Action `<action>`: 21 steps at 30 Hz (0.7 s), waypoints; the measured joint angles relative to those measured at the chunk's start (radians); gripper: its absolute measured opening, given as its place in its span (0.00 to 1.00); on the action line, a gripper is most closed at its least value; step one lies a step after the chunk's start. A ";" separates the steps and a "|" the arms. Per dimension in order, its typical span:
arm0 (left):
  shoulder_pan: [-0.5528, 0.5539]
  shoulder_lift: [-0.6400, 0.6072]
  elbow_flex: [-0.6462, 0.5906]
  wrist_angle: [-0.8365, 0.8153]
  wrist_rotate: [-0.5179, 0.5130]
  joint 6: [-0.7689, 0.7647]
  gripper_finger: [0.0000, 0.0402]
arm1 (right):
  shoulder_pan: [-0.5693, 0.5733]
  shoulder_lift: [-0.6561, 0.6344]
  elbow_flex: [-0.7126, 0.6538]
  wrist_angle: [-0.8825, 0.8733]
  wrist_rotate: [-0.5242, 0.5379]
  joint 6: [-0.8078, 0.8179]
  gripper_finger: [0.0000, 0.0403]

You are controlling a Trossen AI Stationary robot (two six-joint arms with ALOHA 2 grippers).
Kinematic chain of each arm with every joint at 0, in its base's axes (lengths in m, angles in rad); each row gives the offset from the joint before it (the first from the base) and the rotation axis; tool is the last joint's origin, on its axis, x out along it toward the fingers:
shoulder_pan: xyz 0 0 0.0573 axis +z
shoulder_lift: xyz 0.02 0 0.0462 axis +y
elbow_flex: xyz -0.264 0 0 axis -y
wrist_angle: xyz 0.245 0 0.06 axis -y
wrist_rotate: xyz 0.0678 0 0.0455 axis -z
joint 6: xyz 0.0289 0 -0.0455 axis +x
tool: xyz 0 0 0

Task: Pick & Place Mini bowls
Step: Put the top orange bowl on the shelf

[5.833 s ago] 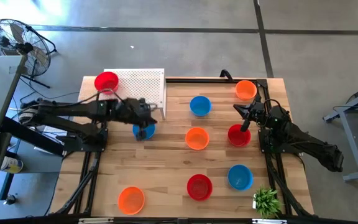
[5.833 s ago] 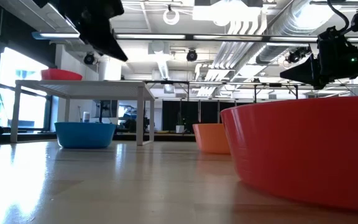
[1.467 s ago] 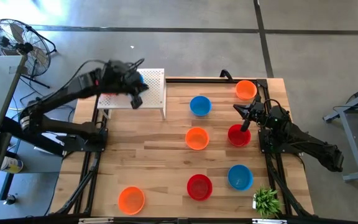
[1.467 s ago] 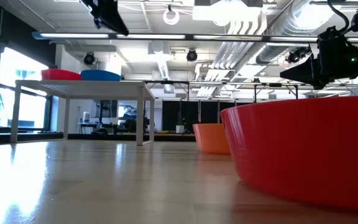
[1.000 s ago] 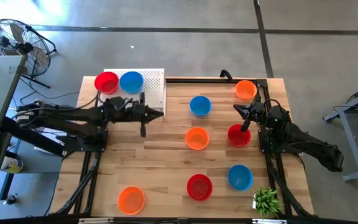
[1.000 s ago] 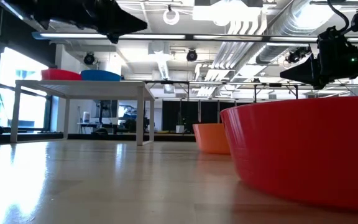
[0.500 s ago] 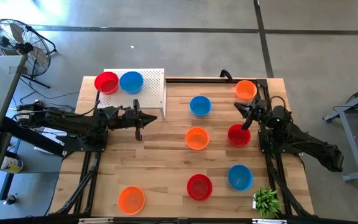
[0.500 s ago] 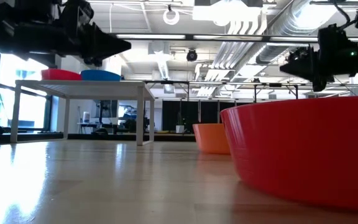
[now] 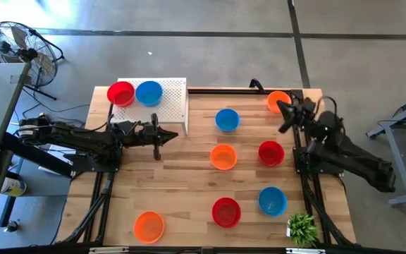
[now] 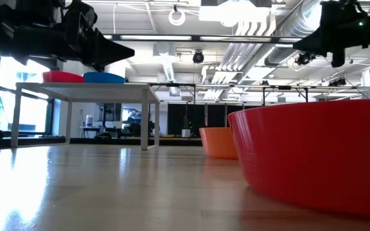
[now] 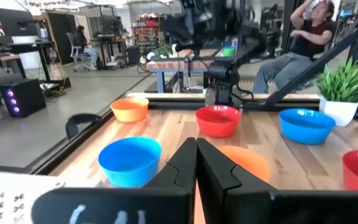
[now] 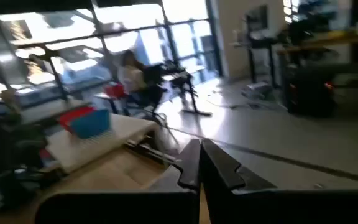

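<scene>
Presently, two mini bowls sit on top of the white perforated stand [image 9: 162,99] at about eleven o'clock of the table [image 9: 189,190]: a red bowl on the stand [image 9: 120,92] and a blue bowl on the stand [image 9: 149,92] just beside it. Seven bowls remain on the wood: the far orange bowl [image 9: 277,100] at one o'clock, a blue bowl [image 9: 227,120] toward twelve, the centre orange bowl [image 9: 223,156], a red bowl [image 9: 271,152] at three o'clock, a near blue bowl [image 9: 272,200], a near red bowl [image 9: 225,211] and a near orange bowl [image 9: 149,226] at seven o'clock. The left gripper [image 9: 156,135] hangs raised in front of the stand, fingers pressed together and holding nothing, pointed toward the centre. The right gripper [image 9: 285,117] hangs raised between the far orange bowl and the red bowl, fingers likewise together and empty. By judgement, the step in hand is the approach to the next bowl, most likely by the right arm. To do it well, the fingers should be parted before descent, one finger brought inside the rim and one outside, and the glossy wall pinched squarely so the bowl does not tip or slide. The lift should clear neighbouring bowls, and the release on the stand should land beside, not upon, the two already there.
</scene>
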 joint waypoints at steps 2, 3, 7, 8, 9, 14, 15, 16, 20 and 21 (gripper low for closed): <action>0.000 0.000 0.000 -0.003 0.000 0.000 0.00 | 0.000 0.084 0.080 -0.120 0.104 0.042 0.00; 0.000 0.000 0.000 -0.003 0.000 0.001 0.00 | 0.000 0.128 0.112 -0.193 0.158 0.088 0.00; 0.000 0.000 0.000 0.001 -0.001 0.001 0.00 | -0.009 0.326 0.208 -0.454 0.338 0.329 0.02; 0.000 0.000 0.000 0.003 0.000 0.001 0.00 | -0.016 0.373 0.220 -0.501 0.361 0.402 0.03; 0.000 0.000 0.000 0.004 -0.001 0.000 0.00 | -0.025 0.417 0.227 -0.537 0.378 0.464 0.05; 0.000 0.000 0.000 0.003 -0.001 0.005 0.00 | -0.094 0.611 0.228 -0.583 0.386 0.684 0.21; 0.000 0.000 0.000 0.003 -0.001 0.008 0.00 | -0.110 0.645 0.229 -0.582 0.389 0.715 0.24; 0.000 0.000 0.000 0.003 -0.001 0.012 0.00 | -0.127 0.678 0.229 -0.584 0.389 0.741 0.27; 0.000 0.000 0.000 0.003 0.009 0.017 0.00 | -0.194 0.782 0.229 -0.581 0.411 0.824 0.36; 0.000 0.000 0.000 0.003 0.021 0.017 0.00 | -0.206 0.806 0.229 -0.575 0.416 0.837 0.37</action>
